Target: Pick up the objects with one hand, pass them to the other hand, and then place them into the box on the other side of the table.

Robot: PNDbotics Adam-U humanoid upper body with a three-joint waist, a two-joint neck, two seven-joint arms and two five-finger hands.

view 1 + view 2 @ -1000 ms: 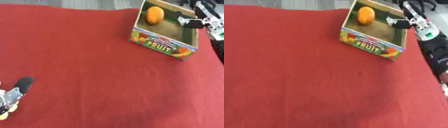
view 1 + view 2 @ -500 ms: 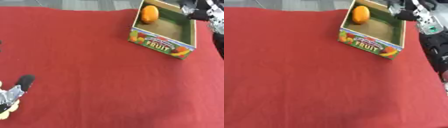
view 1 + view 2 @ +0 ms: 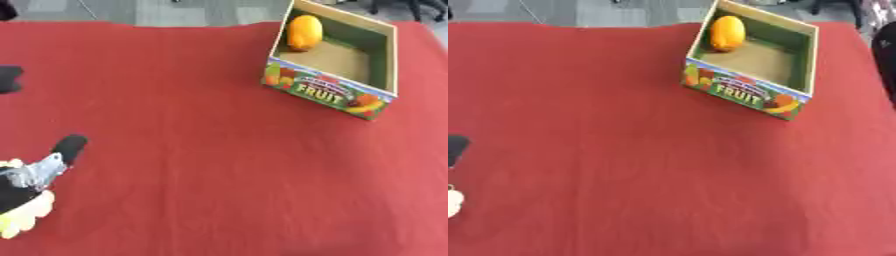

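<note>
An open cardboard fruit box [image 3: 325, 93] with "FRUIT" printed on its front stands at the far right of the red table. An orange fruit [image 3: 304, 32] lies in its far left corner. My left hand [image 3: 37, 173] shows at the lower left edge, black with a silver joint. A pale yellow thing [image 3: 23, 218] sits right under it; whether the hand holds it is hidden. My right hand shows partly at the upper right edge of the right eye's view.
Red cloth [image 3: 192, 150] covers the whole table. A dark shape [image 3: 8, 78] pokes in at the left edge, and the dark shape [image 3: 884, 52] of my right arm shows at the right edge beside the box. Grey floor shows beyond the far edge.
My right hand, which hovered over the box's far right side, has pulled back to the right edge of the right eye's view. The orange fruit stays in the box. The left hand has barely moved.
</note>
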